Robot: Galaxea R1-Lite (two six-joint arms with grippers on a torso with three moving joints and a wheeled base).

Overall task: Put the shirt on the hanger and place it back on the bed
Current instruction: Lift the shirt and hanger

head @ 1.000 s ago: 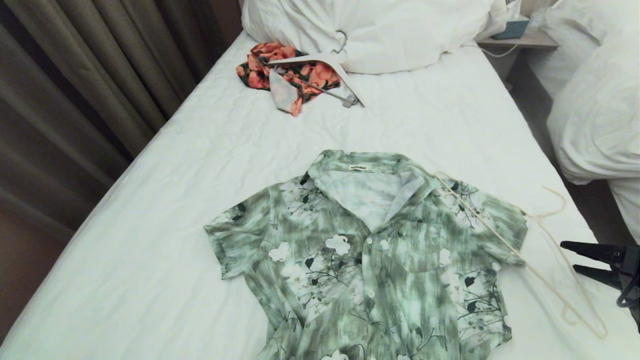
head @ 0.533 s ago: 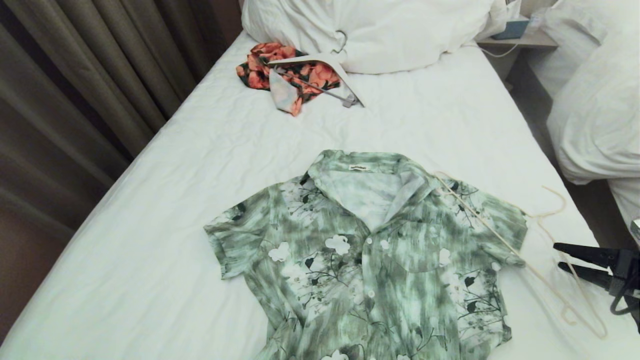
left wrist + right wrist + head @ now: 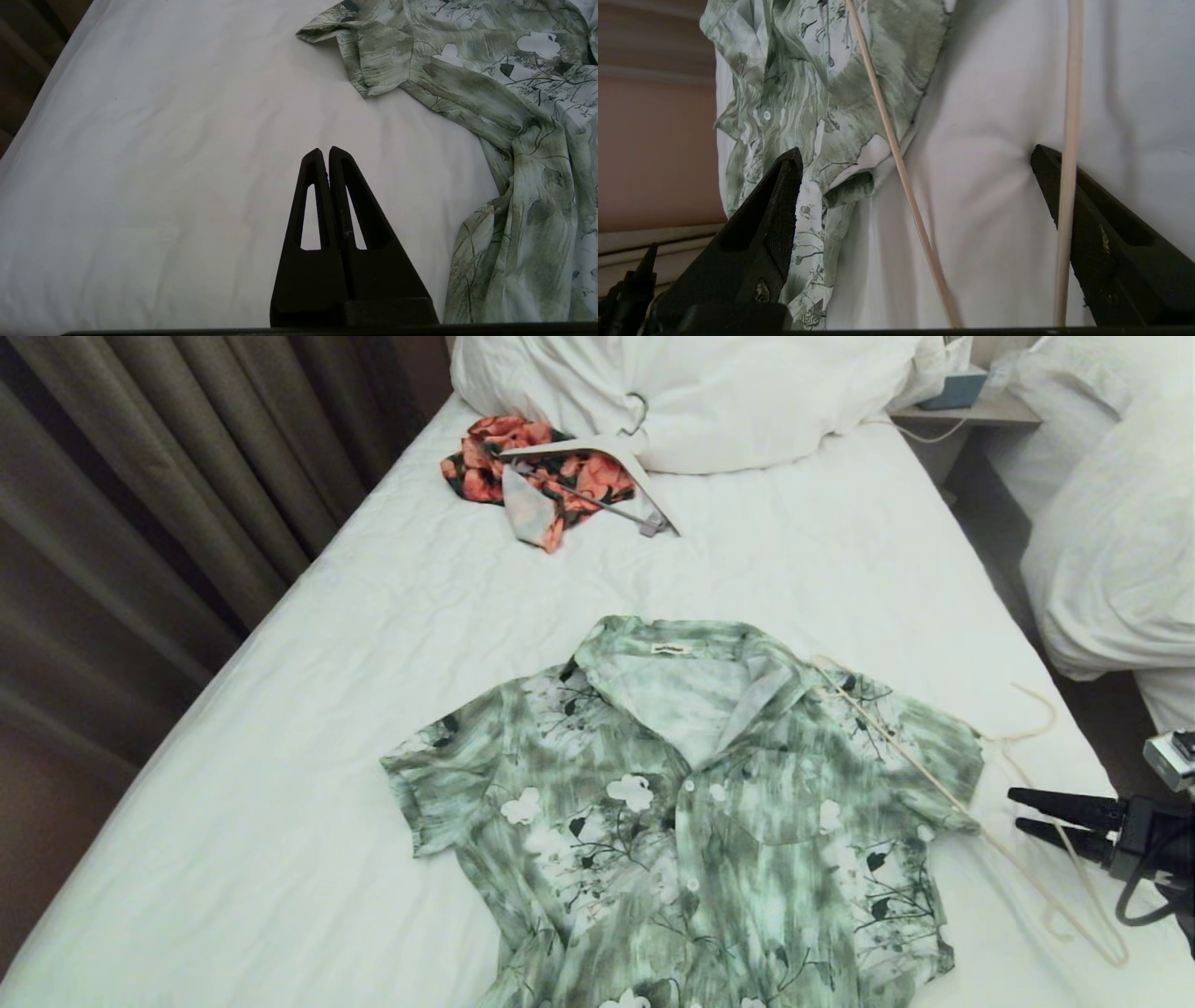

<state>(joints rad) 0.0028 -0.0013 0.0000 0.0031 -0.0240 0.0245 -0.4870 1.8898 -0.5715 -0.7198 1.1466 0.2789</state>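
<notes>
The step in hand looks like fetching the hanger (image 3: 1027, 840): the right gripper (image 3: 1016, 809), spread wide and empty, straddles its wires beside the shirt (image 3: 691, 821) on the bed (image 3: 280, 756), needing descent and closure; the left gripper (image 3: 324, 154) is clenched, idle.

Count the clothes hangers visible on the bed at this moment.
2. The thin cream hanger lies partly over the green shirt's sleeve, by the bed's right edge. A thicker white hanger rests on the orange floral garment near the pillow. None seems hidden.
</notes>
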